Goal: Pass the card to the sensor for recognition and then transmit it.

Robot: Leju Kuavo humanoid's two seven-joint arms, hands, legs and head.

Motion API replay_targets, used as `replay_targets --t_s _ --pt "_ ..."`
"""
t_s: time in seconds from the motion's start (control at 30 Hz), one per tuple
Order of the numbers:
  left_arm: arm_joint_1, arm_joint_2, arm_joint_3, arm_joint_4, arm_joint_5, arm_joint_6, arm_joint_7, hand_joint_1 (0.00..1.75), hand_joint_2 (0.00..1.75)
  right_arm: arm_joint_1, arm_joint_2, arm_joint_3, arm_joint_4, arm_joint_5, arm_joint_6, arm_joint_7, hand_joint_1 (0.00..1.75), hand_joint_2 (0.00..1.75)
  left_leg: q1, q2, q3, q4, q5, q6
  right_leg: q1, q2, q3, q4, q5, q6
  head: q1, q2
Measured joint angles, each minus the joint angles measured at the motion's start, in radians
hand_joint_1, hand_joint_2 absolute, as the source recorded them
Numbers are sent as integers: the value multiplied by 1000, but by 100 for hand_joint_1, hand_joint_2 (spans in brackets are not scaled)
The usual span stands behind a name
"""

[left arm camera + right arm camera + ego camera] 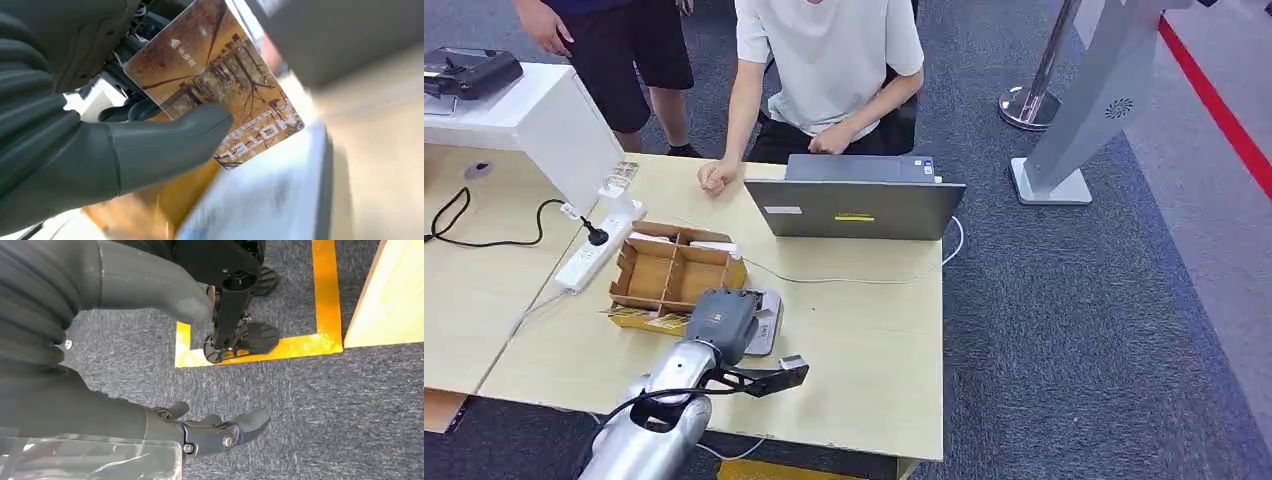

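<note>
Left wrist view: card pinched in left hand; right hand empty, fingers apart.

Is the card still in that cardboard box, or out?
Out: the left hand holds the card between thumb and fingers, beside the box.

Orange-brown printed plastic card: middle of one edge hidden behind the left robot hand thumb.
Grey flat sensor pad: largely hidden by that robot hand, blurred up close.
Seated person in white shirt: cut off at far edge.
</note>
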Motion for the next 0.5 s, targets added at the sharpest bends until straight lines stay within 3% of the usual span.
replay_targets --t_s 0.23,0.33,0.5 --pt "-64 18 0 -226 -3 78 42 175 175 -2 0 -11 0 36 5 -5 0 175 0 0 -1 0 0 0 0 0 0 0 0 0 0 0" --pt "-117 42 20 -319 -3 71 48 175 175 -10 0 -11 0 57 10 4 0 175 0 0 -1 0 0 0 0 0 0 0 0 0 0 0" --pt "-219 118 47 -374 -3 25 139 175 175 -25 1 -11 0 85 19 18 0 175 1 0 0 0 1 -1 1 0 0 1 0 0 0 0"
